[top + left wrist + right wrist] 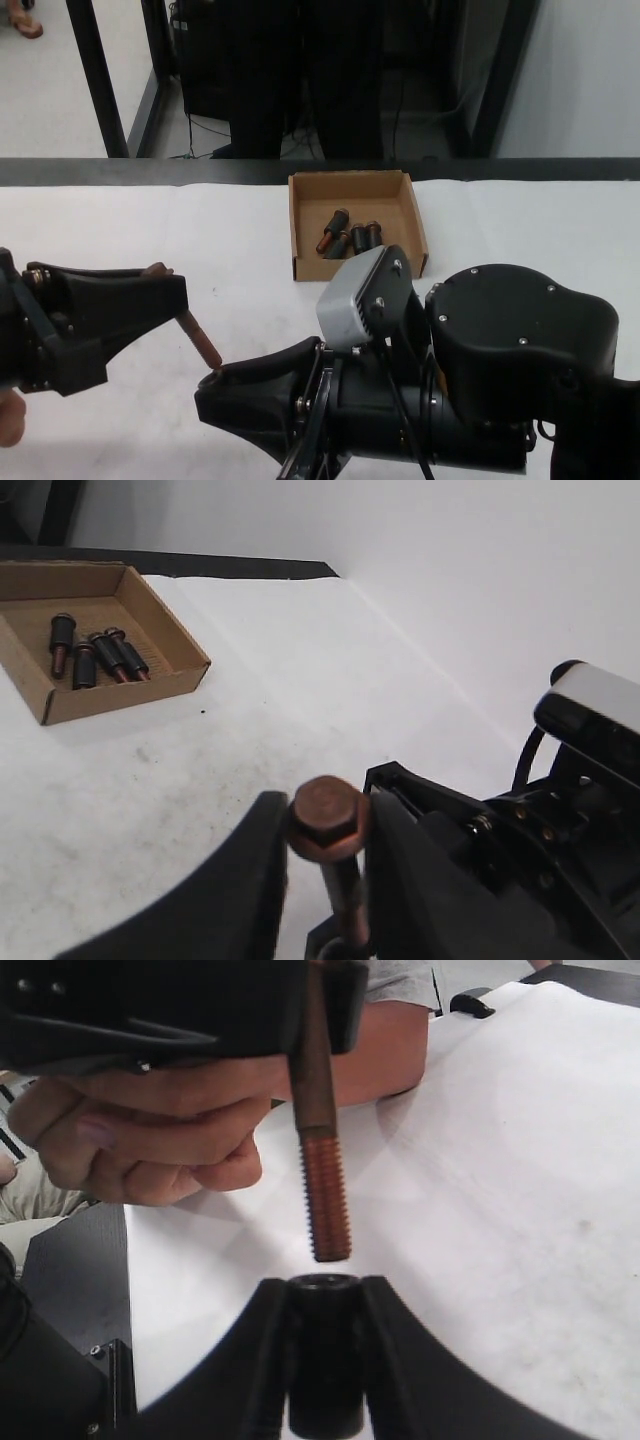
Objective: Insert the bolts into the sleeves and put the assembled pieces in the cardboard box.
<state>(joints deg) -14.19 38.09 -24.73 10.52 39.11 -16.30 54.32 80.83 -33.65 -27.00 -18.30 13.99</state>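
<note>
Left claw [176,296], seen from the high view, is clamped shut on a copper bolt [200,340]. The bolt slants down out of it toward the tip of the right claw [216,382]. Both claws hang over the table [150,220] close to its near edge, left of the middle. The cardboard box [300,225] stands at the table's far edge, about midway along it. Four assembled pieces [348,238] lie together inside it.

From the left wrist view, the left claw [328,832] pinches the bolt [328,815] just under its hexagonal head, with a finger pressed against each side. The shank runs down and away toward the right arm [520,850]. The cardboard box [130,695] sits well apart on the table [300,680], and the assembled pieces [95,655] lie side by side on its floor.

From the right wrist view, the right claw [325,1295] is closed around a black sleeve [325,1360]. The sleeve stands upright between the fingers with its open mouth facing up. The bolt [325,1200] hangs from the left claw [318,990] with its threaded end pointing down. Its tip sits just above the sleeve's mouth, in line with it, with a narrow gap between them. The table [520,1160] lies below.
</note>
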